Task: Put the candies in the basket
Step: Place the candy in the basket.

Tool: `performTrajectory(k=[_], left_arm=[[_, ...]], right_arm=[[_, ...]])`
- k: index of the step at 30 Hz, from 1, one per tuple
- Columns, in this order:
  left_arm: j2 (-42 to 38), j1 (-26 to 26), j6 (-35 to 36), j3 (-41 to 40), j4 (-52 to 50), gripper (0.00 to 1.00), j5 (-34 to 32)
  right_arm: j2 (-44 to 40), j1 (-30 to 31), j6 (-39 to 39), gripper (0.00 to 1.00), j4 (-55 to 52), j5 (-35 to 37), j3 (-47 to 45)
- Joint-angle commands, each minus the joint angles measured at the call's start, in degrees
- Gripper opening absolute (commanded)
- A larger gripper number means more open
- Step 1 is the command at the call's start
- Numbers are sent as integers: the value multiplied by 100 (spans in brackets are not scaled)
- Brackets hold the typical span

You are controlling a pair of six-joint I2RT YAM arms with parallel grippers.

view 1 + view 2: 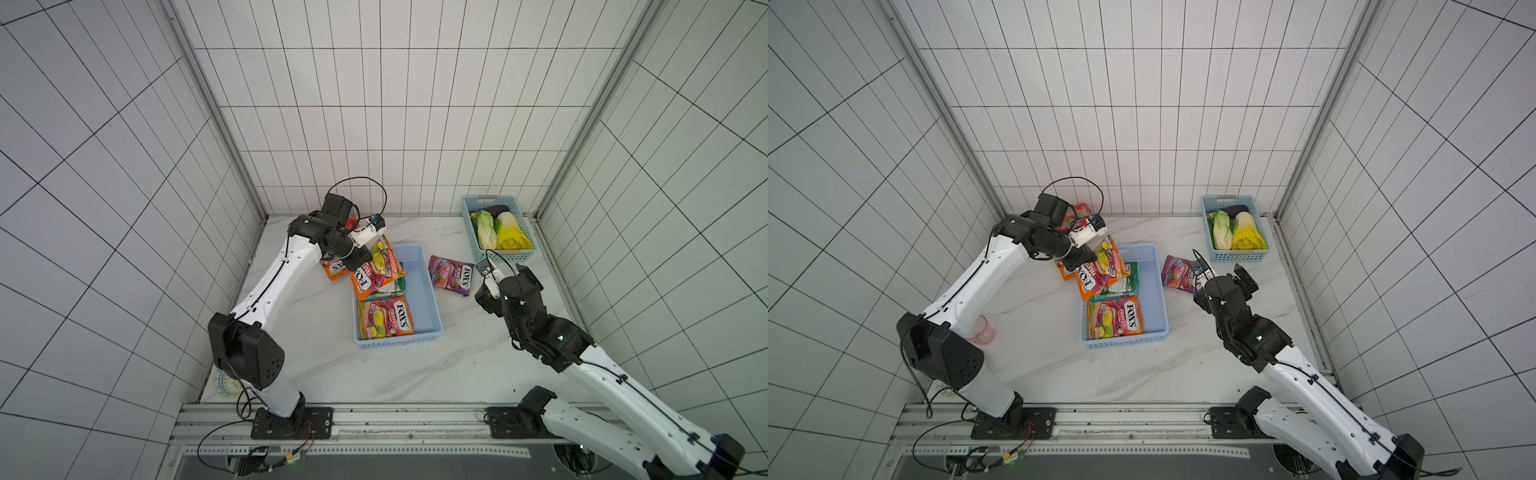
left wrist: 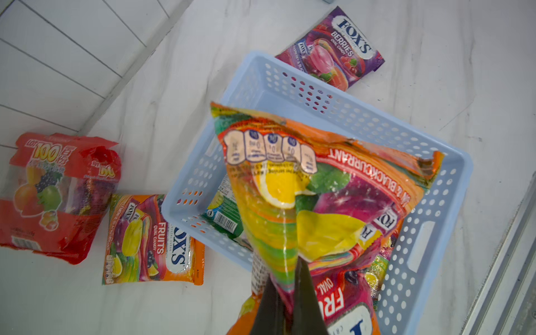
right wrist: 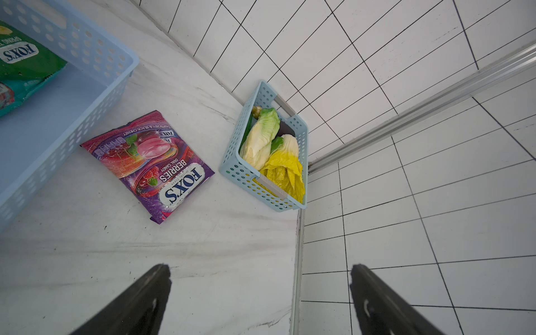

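Now: orange candy bag crumpled, glossy, dangling over basket.

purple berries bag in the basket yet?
No, the purple berries bag lies flat on the table, outside the wall of the pale blue basket.

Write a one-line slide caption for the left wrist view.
Left gripper pinches an orange candy bag over the blue basket; red bag lies outside.
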Motion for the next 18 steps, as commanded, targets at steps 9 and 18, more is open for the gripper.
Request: performTrajectory(k=[9,18], left_arm=[[85,-864,730,-403,-408,0,-306],[762,-1241,1170,-498,-266,0,-382]], right_arm=[[-69,-48,63,99,8,64,66],[-54,-70,64,99,8,79,57]])
